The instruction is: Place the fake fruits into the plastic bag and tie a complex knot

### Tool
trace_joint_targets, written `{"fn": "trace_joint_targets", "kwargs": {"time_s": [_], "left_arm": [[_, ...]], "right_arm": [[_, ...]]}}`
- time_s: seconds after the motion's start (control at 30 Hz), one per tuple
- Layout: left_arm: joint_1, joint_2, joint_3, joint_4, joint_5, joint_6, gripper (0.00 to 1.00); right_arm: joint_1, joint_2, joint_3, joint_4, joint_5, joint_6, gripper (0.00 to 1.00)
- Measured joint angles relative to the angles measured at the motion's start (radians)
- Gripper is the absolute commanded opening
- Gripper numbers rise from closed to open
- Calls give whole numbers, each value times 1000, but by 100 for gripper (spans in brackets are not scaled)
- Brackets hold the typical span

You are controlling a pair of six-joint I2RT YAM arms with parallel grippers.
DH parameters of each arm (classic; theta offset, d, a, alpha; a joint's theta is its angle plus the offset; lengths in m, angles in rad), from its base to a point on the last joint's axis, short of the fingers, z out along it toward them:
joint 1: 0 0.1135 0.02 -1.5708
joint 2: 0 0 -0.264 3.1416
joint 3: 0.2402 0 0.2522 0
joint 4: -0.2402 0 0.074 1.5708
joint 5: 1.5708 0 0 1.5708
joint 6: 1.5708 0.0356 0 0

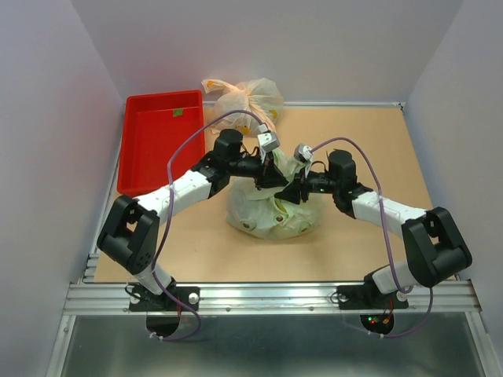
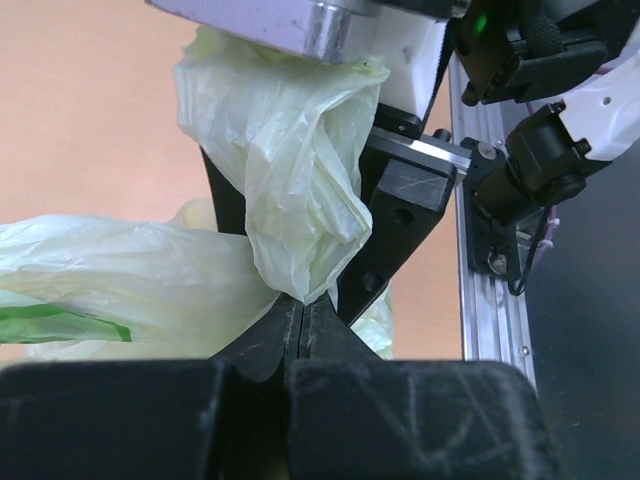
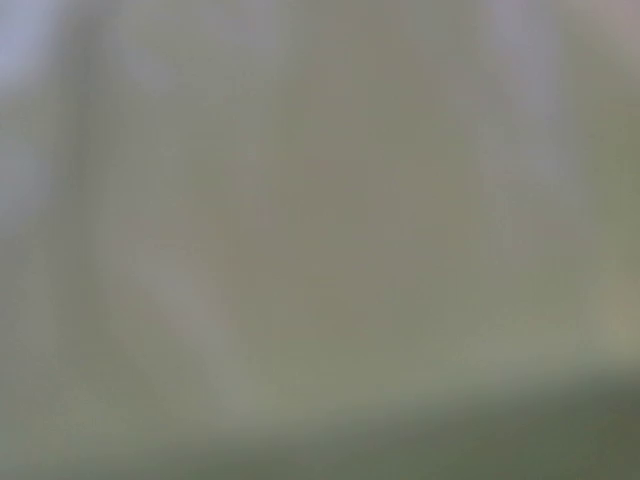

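Pale-green plastic is what both arms are working on: the bag (image 1: 271,216) is sitting bulging at the middle of the bench (image 1: 377,141), with its top gathered upward. One arm is reaching in from eight o'clock and the other from four o'clock, and they are meeting over the bag's top.

Seen from the left wrist, the left fingers (image 2: 303,318) are pressing fully together, pinching a twisted fold of the bag right at their tips. Just above that pinch, the right fingers (image 1: 292,192) are standing apart, one on each side of a crumpled hank of the same plastic. Whether they are squeezing it or merely straddling it, I cannot tell. The right wrist camera is giving only a greenish-grey blur.

Whatever is lying inside the bag is not showing clearly through the crinkled film. A red tray (image 1: 157,149) is lying at ten o'clock from the bag, well apart, and an orange bag (image 1: 244,96) is resting at twelve o'clock by the back wall.
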State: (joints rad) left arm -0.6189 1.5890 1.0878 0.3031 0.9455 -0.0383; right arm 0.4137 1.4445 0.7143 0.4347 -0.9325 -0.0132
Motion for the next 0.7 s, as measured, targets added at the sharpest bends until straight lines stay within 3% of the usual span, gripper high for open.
{"fn": "trace_joint_targets", "kwargs": {"time_s": [0.07,0.13,0.23,0.27,0.3,0.4,0.53,0.7], "left_arm": [[-1,1,0,-8,-15,7,0],[-4,3,0,-24,-30,23,1],[-8,19,10,-59,-43,70,11],[-7,23,14,-68,-40,82,17],[-3,24,21,-80,-42,100,30],[-1,23,39,-110,-46,136,47],[18,2,53,-163,-33,159,61],[104,-64,87,-232,11,160,65]], "right_arm": [[0,0,0,1,-3,3,46],[0,0,0,2,-5,8,33],[0,0,0,0,-10,5,9],[0,0,0,-6,-11,-1,5],[-2,2,-1,-25,-10,1,0],[-8,4,-2,-19,-18,-7,0],[-5,4,-2,0,-21,-21,1],[0,3,-2,9,-29,-39,0]]}}
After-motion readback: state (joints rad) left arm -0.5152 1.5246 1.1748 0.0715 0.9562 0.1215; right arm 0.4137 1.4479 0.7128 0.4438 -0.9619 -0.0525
